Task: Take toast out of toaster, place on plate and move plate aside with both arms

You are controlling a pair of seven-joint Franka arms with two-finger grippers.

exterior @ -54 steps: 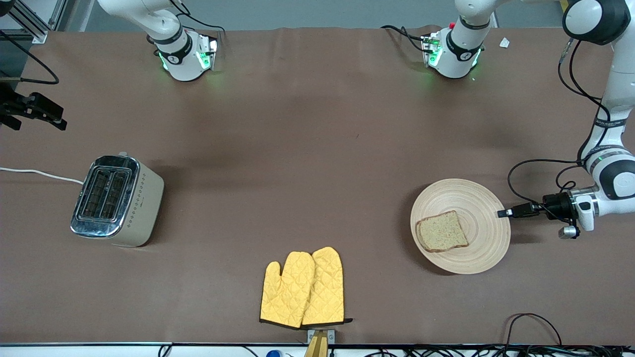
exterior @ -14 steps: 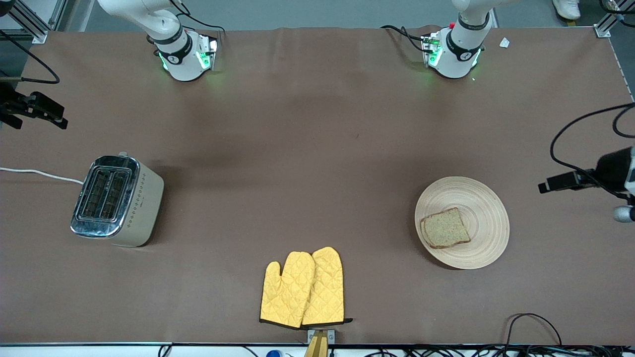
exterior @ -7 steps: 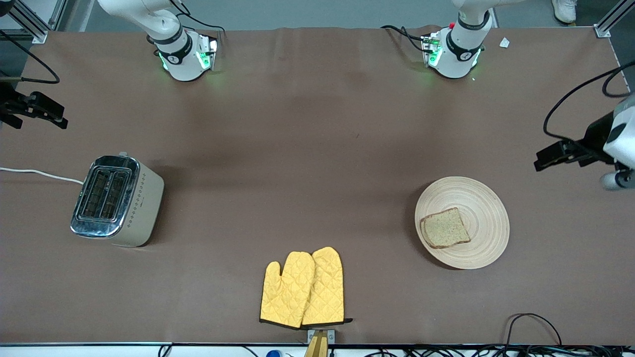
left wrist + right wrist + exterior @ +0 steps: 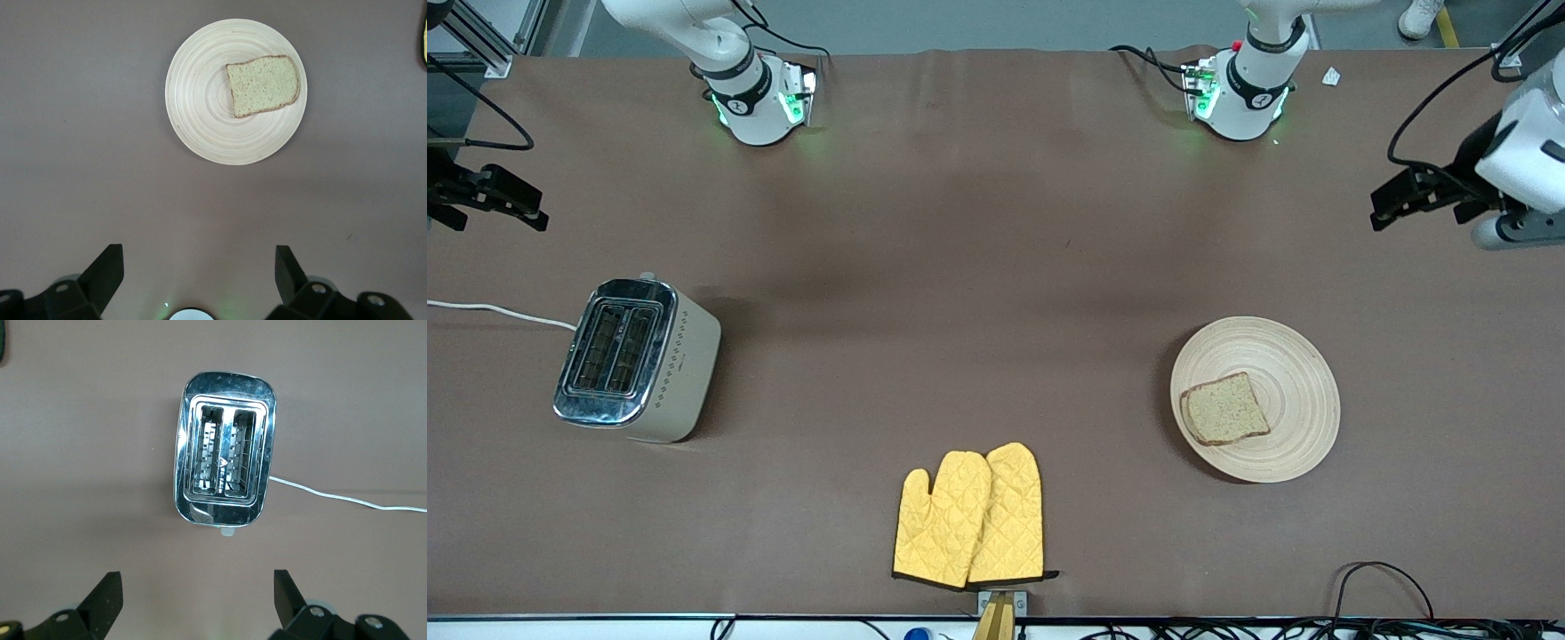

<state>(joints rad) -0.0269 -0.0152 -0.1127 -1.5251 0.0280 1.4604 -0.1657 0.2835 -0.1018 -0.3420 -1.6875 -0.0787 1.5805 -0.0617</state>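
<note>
The toast (image 4: 1224,410) lies flat on the plate (image 4: 1303,391), a pale round wooden plate on the brown table toward the left arm's end. My left gripper (image 4: 1380,212) is open and empty, up in the air over bare tablecloth near that end, well apart from the plate. Its wrist view looks down on the plate (image 4: 200,100) and the toast (image 4: 263,85), with the gripper (image 4: 199,261) spread wide. My right gripper (image 4: 527,209) hangs open and empty over the table's edge at the right arm's end; the right wrist view shows it (image 4: 198,583) wide open.
A silver toaster (image 4: 636,360) with two empty slots stands toward the right arm's end, its white cord (image 4: 498,311) running off the table; it also shows in the right wrist view (image 4: 223,477). A pair of yellow oven mitts (image 4: 971,516) lies near the front edge.
My left gripper has let go of the plate's rim and lifted away toward the left arm's end. The plate shifted slightly and now rests flat. The right arm has not moved.
</note>
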